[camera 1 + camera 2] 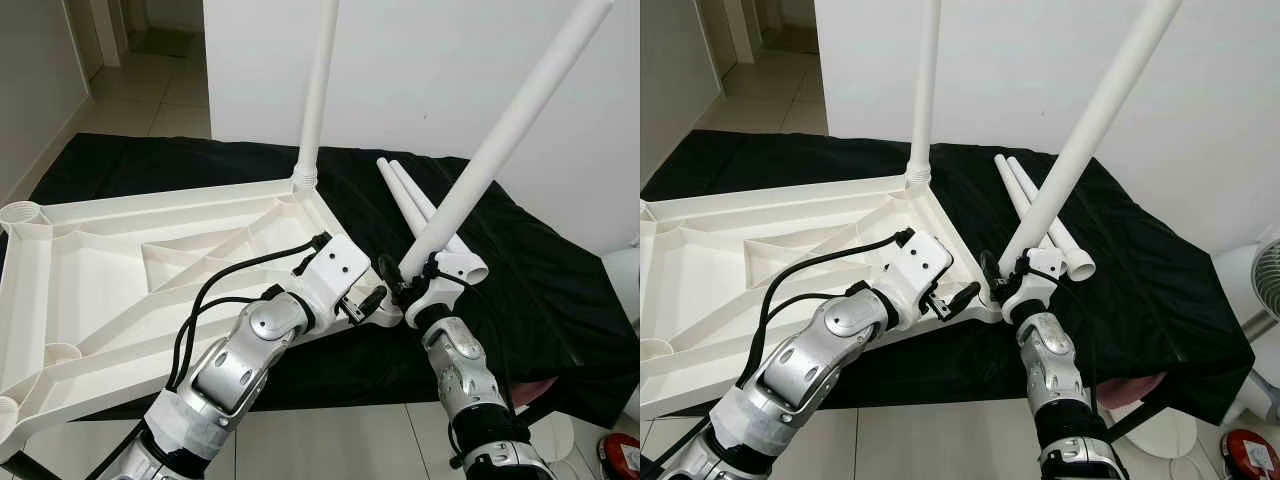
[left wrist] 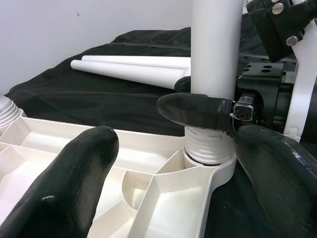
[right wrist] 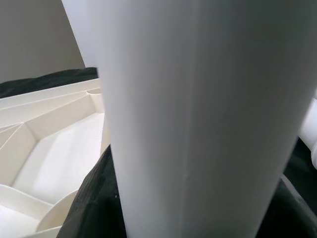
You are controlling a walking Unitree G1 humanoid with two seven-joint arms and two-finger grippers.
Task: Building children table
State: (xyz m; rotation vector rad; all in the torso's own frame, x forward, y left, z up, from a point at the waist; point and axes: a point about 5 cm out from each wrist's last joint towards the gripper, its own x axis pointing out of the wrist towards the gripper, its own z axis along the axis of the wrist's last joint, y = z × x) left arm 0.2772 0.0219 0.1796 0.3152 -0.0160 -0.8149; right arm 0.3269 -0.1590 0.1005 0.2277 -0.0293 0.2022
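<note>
The tabletop (image 1: pixel 120 270) lies upside down on a black cloth (image 1: pixel 540 270). Four legs total: one (image 1: pixel 318 90) stands upright in the far corner socket, two (image 1: pixel 412 205) lie loose on the cloth, and the right gripper (image 1: pixel 405 285) is clamped around the fourth (image 1: pixel 500 140), tilted, at the near corner socket. The left gripper (image 1: pixel 372 300) sits beside it, fingers apart.

Black cloth (image 1: pixel 560 290) draped over the low work surface, hanging at the near right edge. White wall (image 1: pixel 450 70) behind; pale tiled floor (image 1: pixel 340 440) in front, a doorway passage (image 1: pixel 150 70) at far left. Near right floor — a red object (image 1: pixel 622 458), partly cut off, and a white fan (image 1: pixel 1262 270).
</note>
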